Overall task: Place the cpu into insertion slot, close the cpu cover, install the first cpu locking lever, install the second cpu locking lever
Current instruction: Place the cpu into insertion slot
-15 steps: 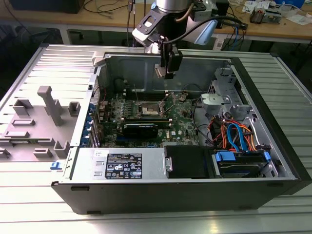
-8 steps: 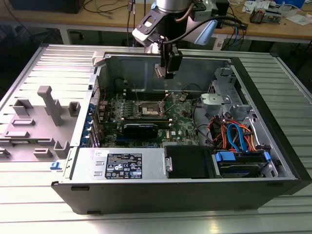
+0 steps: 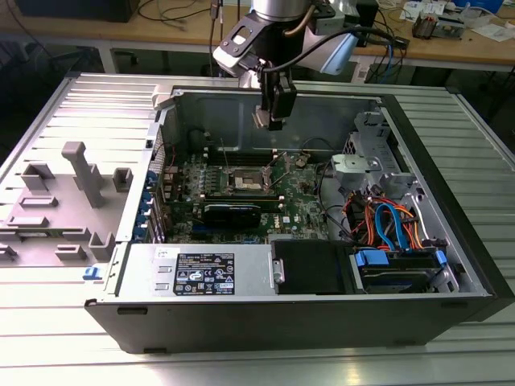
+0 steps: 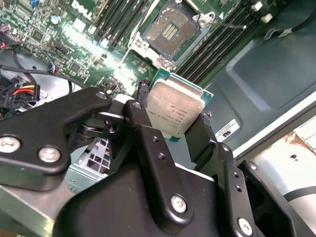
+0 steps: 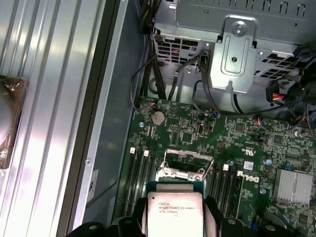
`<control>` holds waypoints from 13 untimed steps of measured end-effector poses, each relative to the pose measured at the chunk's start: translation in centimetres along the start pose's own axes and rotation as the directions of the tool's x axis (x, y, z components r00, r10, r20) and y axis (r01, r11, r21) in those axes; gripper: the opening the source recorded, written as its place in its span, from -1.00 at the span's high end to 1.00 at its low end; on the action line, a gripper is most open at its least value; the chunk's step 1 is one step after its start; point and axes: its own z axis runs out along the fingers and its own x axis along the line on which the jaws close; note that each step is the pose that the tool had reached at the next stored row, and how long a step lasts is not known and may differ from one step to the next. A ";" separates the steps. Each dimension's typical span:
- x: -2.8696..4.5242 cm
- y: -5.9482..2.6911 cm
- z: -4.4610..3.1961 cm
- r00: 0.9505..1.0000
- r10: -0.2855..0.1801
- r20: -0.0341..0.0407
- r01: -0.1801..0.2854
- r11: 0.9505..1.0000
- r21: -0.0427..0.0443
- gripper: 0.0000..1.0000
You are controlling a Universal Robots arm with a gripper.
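The gripper [image 3: 272,119] clamps the cpu [image 4: 175,111] by two opposite edges, above the slot [image 4: 170,30]. Its printed silver top faces both wrist cameras.

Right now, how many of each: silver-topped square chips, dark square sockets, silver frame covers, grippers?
Silver-topped square cpu: 1
Dark square insertion slot, silver-rimmed: 1
Thin silver frame cpu cover: 1
Black gripper, shut on the cpu: 1
Total: 4
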 end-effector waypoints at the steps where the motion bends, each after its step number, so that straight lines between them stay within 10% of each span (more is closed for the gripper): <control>1: 0.03 -0.19 0.03 1.000 0.001 0.000 -0.001 1.000 0.000 -0.08; 13: -0.12 -0.64 1.10 0.994 0.106 0.004 -0.106 0.994 -0.003 -0.08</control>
